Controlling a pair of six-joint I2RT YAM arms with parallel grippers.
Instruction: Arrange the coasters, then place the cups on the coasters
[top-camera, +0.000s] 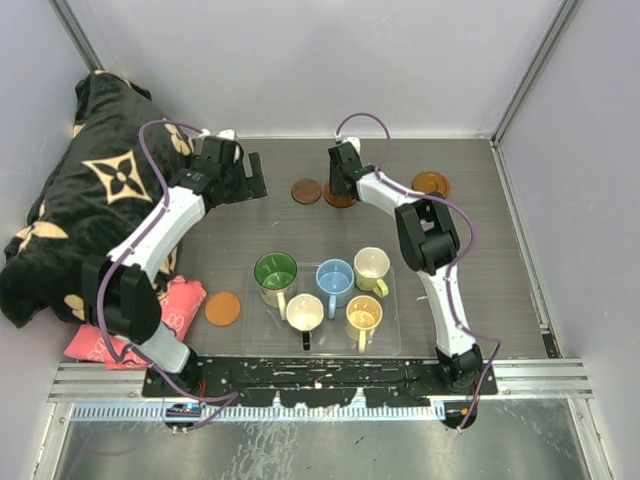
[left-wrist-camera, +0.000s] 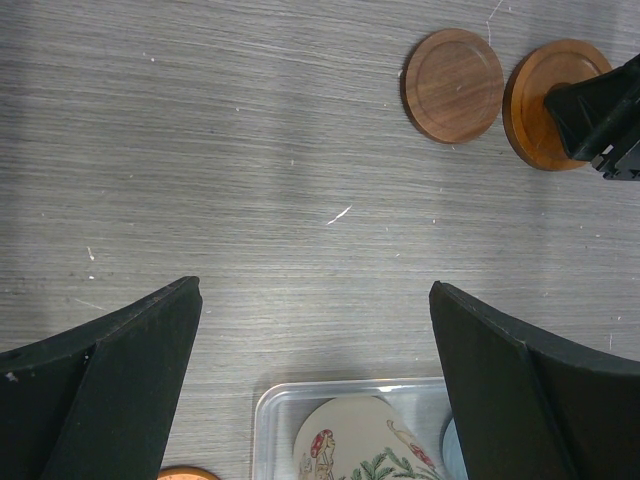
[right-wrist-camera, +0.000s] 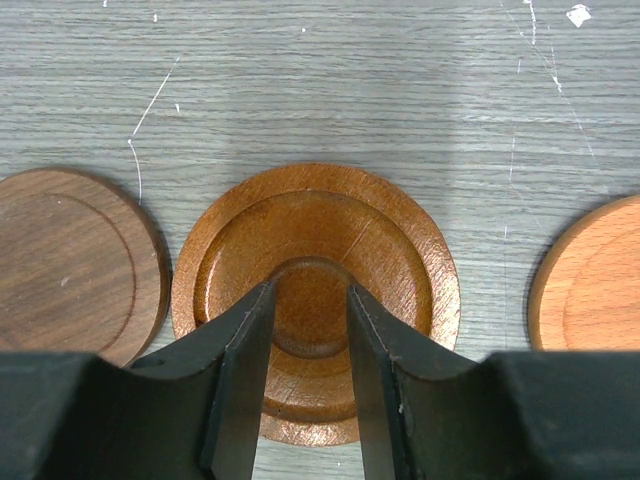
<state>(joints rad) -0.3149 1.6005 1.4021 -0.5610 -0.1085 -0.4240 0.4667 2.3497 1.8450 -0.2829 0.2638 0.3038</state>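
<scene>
My right gripper (right-wrist-camera: 310, 292) is part open over the centre of an orange-brown coaster (right-wrist-camera: 390, 250) that lies flat on the table at the back (top-camera: 341, 199). A dark brown coaster (right-wrist-camera: 70, 260) sits just left of it, and an orange one (right-wrist-camera: 595, 280) lies apart to the right. Another orange coaster (top-camera: 223, 308) lies left of the tray. Several cups stand in the clear tray (top-camera: 392, 342): green-inside (top-camera: 275, 272), light blue (top-camera: 334, 278), cream (top-camera: 372, 265), white with a black handle, yellow (top-camera: 364, 315). My left gripper (left-wrist-camera: 315, 288) hangs open above bare table, holding nothing.
A black cloth with gold flowers (top-camera: 80, 190) is heaped at the left wall, with a pink cloth (top-camera: 172, 308) in front of it. Grey walls close in the table at the back and on both sides.
</scene>
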